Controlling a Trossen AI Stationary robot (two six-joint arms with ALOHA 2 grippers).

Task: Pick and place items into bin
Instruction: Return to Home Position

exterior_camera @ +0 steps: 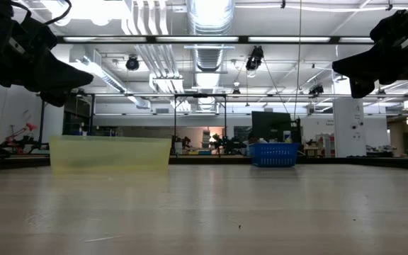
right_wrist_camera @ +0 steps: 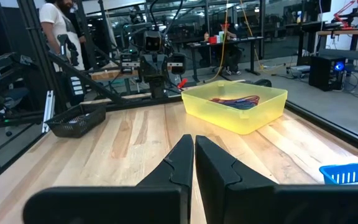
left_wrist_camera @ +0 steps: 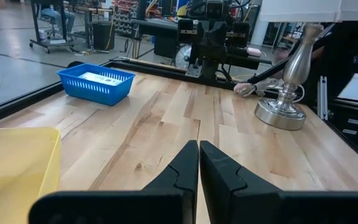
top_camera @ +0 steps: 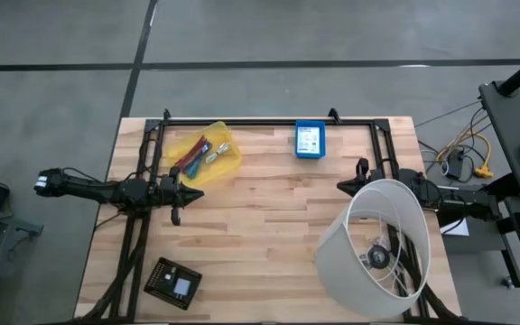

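"High view, near edge of the counter (top_camera: 269, 226): what do you log?"

"One black basket standing at the near left corner. One big white lampshade (top_camera: 373, 248) at the near right. The left wrist view shows its silver stand (left_wrist_camera: 281, 112) upright on the wood."

"Mid-counter?"

"Both arms. The left gripper (top_camera: 192, 195) sits left of centre, just on the near side of the yellow bin (top_camera: 233, 165). Its jaws are closed, with the fingers (left_wrist_camera: 179, 171) pressed together and nothing between them. The right gripper (top_camera: 343, 187) faces it from the right, beside the lampshade's upper rim. Its jaws are likewise closed and empty, with the fingers (right_wrist_camera: 176, 165) meeting. The low view has both grippers well above the counter surface."

"Far edge? Where are the items?"

"In the bins. The yellow bin, far left, holds a tangle of red and blue cables (top_camera: 192, 155) and a pale piece (top_camera: 215, 156) I cannot identify. The blue bin (top_camera: 310, 125) stands well apart from it, near the far middle, and holds a white printed packet (top_camera: 309, 140)."

"Beyond the counter?"

"The right wrist view shows a person in a white top (right_wrist_camera: 56, 28) standing in the room behind the left arm."
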